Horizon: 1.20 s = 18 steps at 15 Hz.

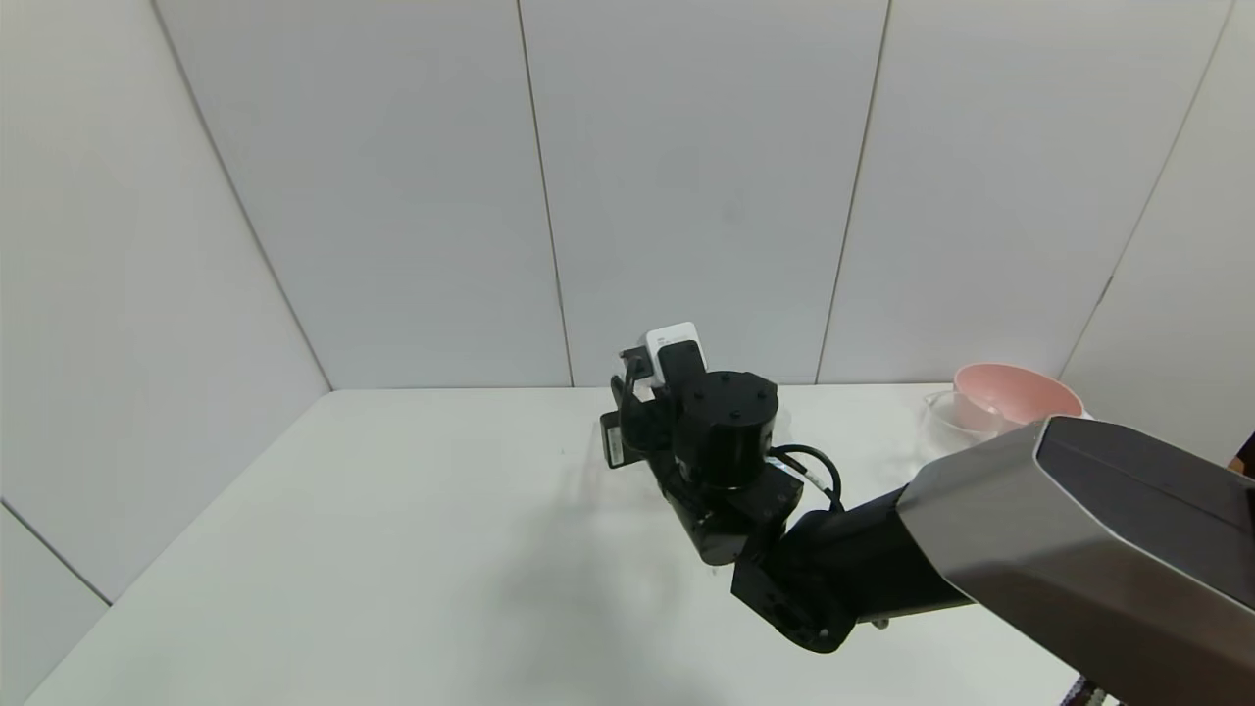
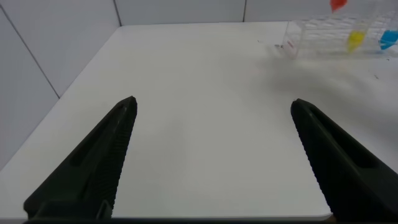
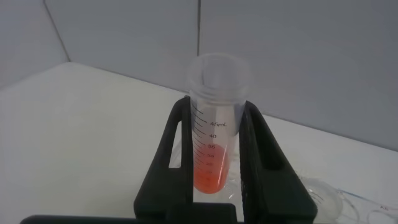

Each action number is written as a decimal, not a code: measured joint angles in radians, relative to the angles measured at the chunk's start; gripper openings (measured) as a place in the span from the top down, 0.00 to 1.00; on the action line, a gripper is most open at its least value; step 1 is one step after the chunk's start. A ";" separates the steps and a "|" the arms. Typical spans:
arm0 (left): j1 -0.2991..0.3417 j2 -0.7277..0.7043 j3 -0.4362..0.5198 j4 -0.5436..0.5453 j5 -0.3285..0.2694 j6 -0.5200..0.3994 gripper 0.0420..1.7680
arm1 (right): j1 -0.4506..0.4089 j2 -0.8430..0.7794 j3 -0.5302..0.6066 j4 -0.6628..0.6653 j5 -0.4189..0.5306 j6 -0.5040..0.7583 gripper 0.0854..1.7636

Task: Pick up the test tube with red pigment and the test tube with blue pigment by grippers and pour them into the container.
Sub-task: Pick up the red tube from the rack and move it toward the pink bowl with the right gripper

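Note:
My right gripper (image 3: 217,104) is shut on the test tube with red pigment (image 3: 212,143) and holds it upright above the white table; orange-red liquid fills its bottom. In the head view the right wrist (image 1: 726,431) hides the fingers and the tube. The test tube with blue pigment (image 2: 388,40) stands in a clear rack (image 2: 311,34) beside a yellow tube (image 2: 355,40). An orange-red spot (image 2: 336,5) shows above the rack. My left gripper (image 2: 214,102) is open and empty, held well up at the table's front edge, well short of the rack. A clear glass container (image 1: 943,412) stands by the pink bowl.
A pink bowl (image 1: 1015,392) sits at the table's far right corner. White panel walls close in the back and both sides. A clear round rim (image 3: 320,196) of a tube in the rack shows below the right gripper. The table's left half (image 1: 392,510) is bare.

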 joint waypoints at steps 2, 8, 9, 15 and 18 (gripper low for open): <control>0.000 0.000 0.000 0.000 0.000 0.000 0.00 | 0.001 -0.010 0.005 0.000 0.000 0.000 0.76; 0.000 0.000 0.000 0.000 0.000 0.000 0.00 | 0.000 -0.134 0.212 -0.005 0.093 0.000 0.76; 0.000 0.000 0.000 0.000 0.000 0.000 0.00 | -0.006 -0.187 0.298 -0.005 0.140 0.001 0.76; 0.000 0.000 0.000 0.000 0.000 0.000 0.00 | -0.266 -0.537 0.742 -0.007 0.524 0.005 0.76; 0.000 0.000 0.000 0.000 0.000 0.000 0.00 | -0.544 -0.630 0.836 -0.006 0.770 0.005 0.76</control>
